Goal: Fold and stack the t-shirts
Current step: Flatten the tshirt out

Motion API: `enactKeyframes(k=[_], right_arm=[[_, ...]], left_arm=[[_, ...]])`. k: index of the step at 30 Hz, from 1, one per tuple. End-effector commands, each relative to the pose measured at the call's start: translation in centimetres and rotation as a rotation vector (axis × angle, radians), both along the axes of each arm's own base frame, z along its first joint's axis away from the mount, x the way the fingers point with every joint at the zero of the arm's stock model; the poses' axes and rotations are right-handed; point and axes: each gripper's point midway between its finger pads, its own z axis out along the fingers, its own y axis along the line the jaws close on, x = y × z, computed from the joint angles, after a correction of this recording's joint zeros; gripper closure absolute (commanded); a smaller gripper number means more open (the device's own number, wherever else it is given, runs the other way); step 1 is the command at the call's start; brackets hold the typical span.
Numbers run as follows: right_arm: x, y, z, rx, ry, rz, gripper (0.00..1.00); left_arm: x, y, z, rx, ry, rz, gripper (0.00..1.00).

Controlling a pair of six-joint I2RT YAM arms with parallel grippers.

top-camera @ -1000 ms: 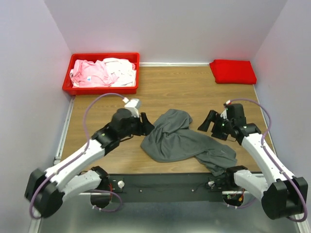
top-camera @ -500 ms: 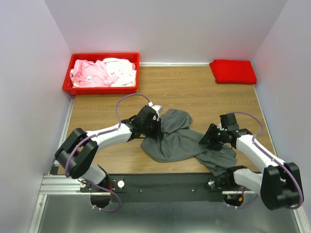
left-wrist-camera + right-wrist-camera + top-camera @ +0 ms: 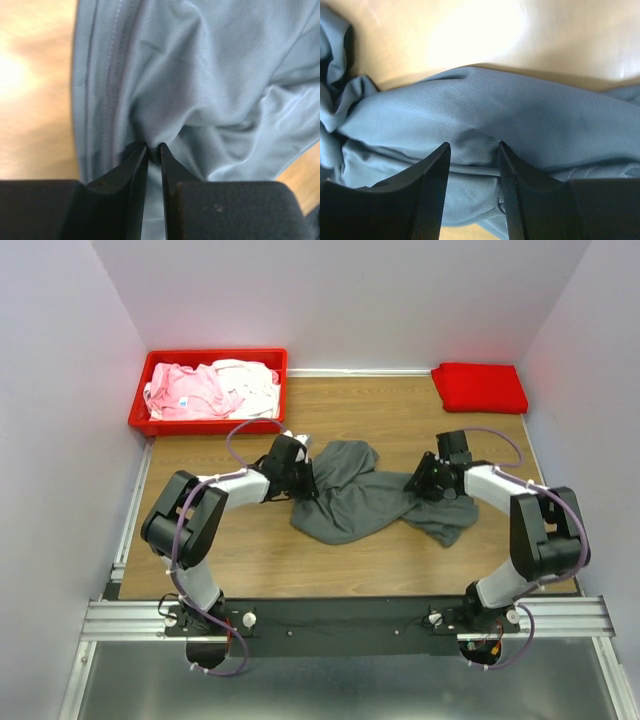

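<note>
The dark grey t-shirt [image 3: 355,498] lies crumpled in the middle of the table. My left gripper [image 3: 306,483] is at its left edge. In the left wrist view it [image 3: 154,147] is shut on a pinched fold of the grey cloth [image 3: 200,75]. My right gripper [image 3: 419,485] is low over the shirt's right part. In the right wrist view it [image 3: 473,145] is open, fingers pressed down on either side of a ridge of the grey cloth [image 3: 485,110]. A folded bright red t-shirt [image 3: 479,387] lies at the far right corner. Pale pink [image 3: 185,390] and white [image 3: 250,382] t-shirts lie in the bin.
The rigid red plastic bin [image 3: 205,425] stands at the far left corner. Lilac walls close the table on the left, back and right. Bare wood [image 3: 250,550] shows near the front edge, and the black mounting rail [image 3: 340,615] runs along it.
Both arms have reached further out over the table. The grey shirt has been drawn away from the near edge, where part of it hung over. The left gripper has closed on its left edge.
</note>
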Motion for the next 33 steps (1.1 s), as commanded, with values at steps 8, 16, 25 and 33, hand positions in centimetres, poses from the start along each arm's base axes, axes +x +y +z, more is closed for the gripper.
enactKeyframes(k=[8, 16, 25, 33], right_arm=[[8.6, -3.5, 4.7, -0.222, -0.21, -0.048, 0.39], [4.0, 3.6, 11.3, -0.106, -0.376, 0.318, 0.26], [-6.4, 17.1, 8.5, -0.208, -0.429, 0.873, 0.34], [-7.8, 25.3, 4.4, -0.359, -0.433, 1.124, 0.41]], left_arm=[[4.8, 4.4, 4.7, 0.045, -0.155, 0.172, 0.6], [1.4, 5.6, 11.9, 0.086, -0.322, 0.23, 0.4], [-2.2, 16.8, 15.6, 0.184, -0.442, 0.508, 0.27], [-1.9, 20.6, 18.9, 0.181, -0.629, 0.672, 0.18]])
